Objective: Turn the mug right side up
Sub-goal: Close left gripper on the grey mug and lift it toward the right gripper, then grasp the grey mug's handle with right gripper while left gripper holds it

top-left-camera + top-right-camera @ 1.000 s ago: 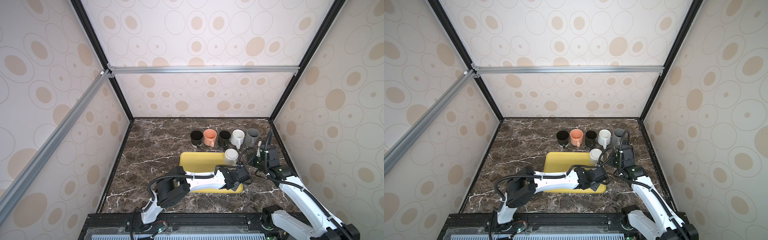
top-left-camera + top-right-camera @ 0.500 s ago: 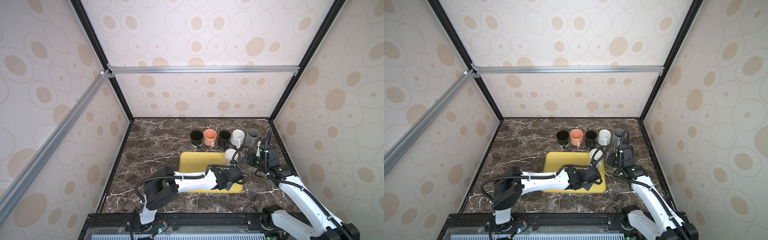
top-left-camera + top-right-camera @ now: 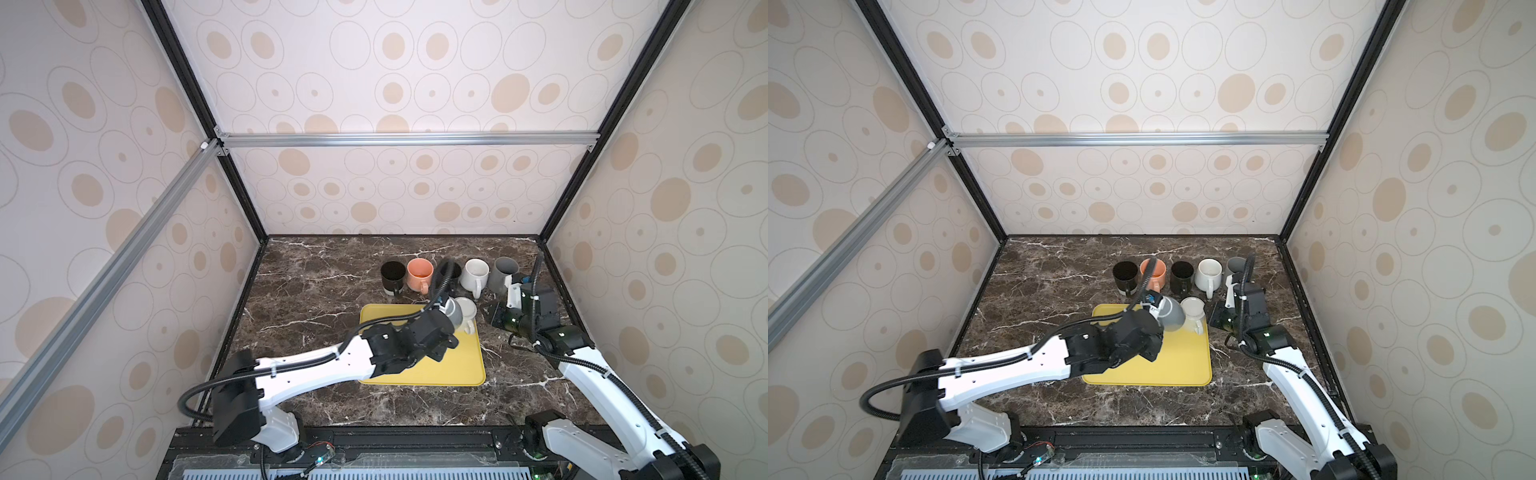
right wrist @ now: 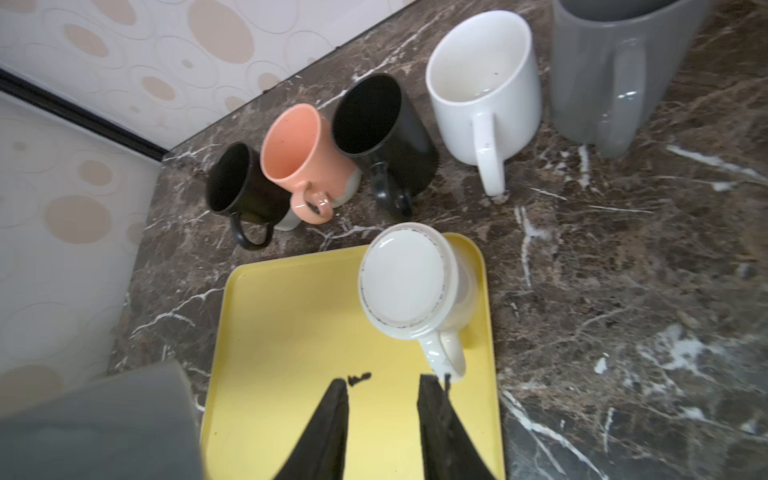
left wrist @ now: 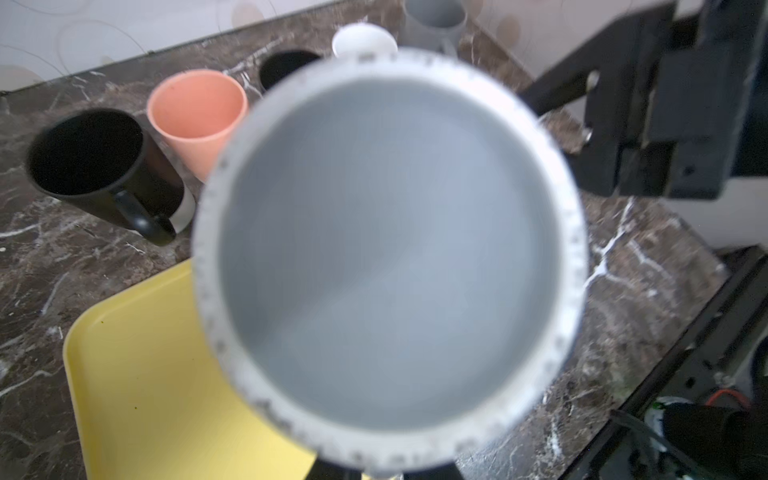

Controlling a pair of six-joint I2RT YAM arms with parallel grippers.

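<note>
my left gripper [image 3: 1160, 315] is clamped shut on the grey mug [image 3: 1172, 316]; i carry it tilted over the 1 o'clock part of the yellow tray [image 3: 1183, 368], and whether it touches the tray i cannot tell; in my left wrist view its pale-ringed base [image 5: 386, 249] fills the frame, blurred, turned towards my wrist; the white mug [image 4: 409, 282] stands upside down, base up, in the tray's 1 o'clock corner, just at 3 o'clock of the grey mug in both top views; its handle [image 4: 442, 353] points back at my right gripper [image 4: 384, 380]; that gripper's jaws stand narrowly apart with nothing between them, one tip just beside the handle; in a top view my right gripper [image 3: 492, 318] sits off the tray at 3 o'clock of the white mug, over the marble table [image 3: 316, 291]; at 12 o'clock of the tray a row of five mugs [image 4: 374, 120] stands upright, black, orange, black, white, grey, handles towards 6 o'clock.
</note>
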